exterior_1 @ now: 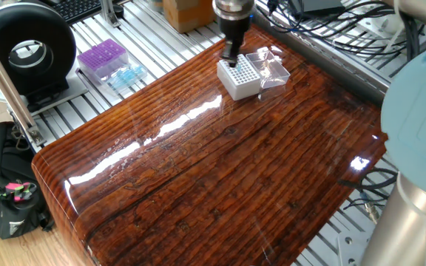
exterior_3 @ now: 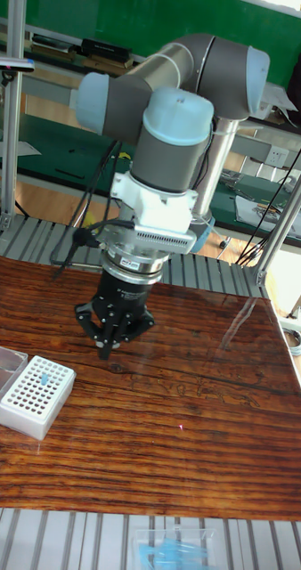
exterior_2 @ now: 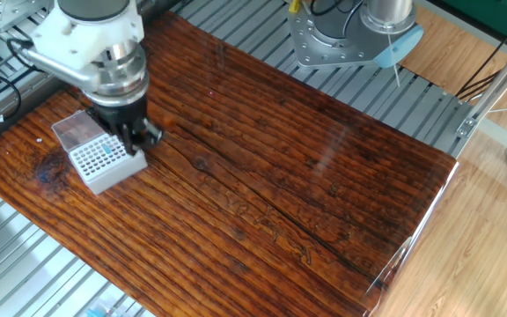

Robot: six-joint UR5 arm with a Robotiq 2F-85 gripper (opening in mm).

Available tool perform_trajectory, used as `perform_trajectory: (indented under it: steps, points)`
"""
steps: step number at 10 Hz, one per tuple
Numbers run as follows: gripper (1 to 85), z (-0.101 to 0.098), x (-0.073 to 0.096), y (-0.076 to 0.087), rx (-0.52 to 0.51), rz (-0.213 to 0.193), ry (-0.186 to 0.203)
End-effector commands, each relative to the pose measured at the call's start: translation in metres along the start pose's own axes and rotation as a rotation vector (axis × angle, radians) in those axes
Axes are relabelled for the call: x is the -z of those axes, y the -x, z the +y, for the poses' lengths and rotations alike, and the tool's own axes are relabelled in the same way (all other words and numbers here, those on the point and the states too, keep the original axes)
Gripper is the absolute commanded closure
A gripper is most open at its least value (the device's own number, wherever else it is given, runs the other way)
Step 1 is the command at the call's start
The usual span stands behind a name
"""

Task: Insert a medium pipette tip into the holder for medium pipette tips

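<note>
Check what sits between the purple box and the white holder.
One fixed view: a heap of light-blue tips beside the purple box, then only metal rails and bare wood up to the white holder.

Medium pipette tip (exterior_3: 46, 378) in holder (exterior_3: 35, 396) on table (exterior_3: 168, 445), end effector (exterior_3: 110, 343) beside.

Arm's jaws hang beside the white holder (exterior_1: 240, 77) on the wooden table (exterior_1: 198, 177).

Teal medium pipette tip (exterior_3: 45, 378) upright in white holder (exterior_3: 33, 398).
</note>
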State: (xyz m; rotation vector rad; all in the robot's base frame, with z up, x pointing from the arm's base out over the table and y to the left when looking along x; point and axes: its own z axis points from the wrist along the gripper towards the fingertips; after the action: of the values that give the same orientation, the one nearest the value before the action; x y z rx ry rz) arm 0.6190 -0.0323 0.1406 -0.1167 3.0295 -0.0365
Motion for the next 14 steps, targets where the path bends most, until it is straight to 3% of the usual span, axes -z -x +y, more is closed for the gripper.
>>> perform_trajectory:
  steps: [1, 2, 4, 5, 7, 9, 11, 14]
  points:
    - [84.7, 0.035, 0.009, 0.015, -0.226, -0.026, 0.074]
    - [84.7, 0.033, 0.010, 0.014, -0.240, -0.029, 0.066]
    - [84.7, 0.053, 0.015, 0.028, -0.278, -0.081, 0.142]
    - [84.7, 0.038, 0.014, 0.037, -0.270, -0.133, 0.079]
    - [84.7, 0.034, 0.009, 0.049, -0.260, -0.196, 0.039]
    - [84.7, 0.029, 0.000, 0.053, -0.229, -0.229, -0.004]
    - [84.7, 0.025, -0.021, 0.053, -0.180, -0.252, -0.001]
    - [84.7, 0.022, -0.024, 0.048, -0.150, -0.237, 0.001]
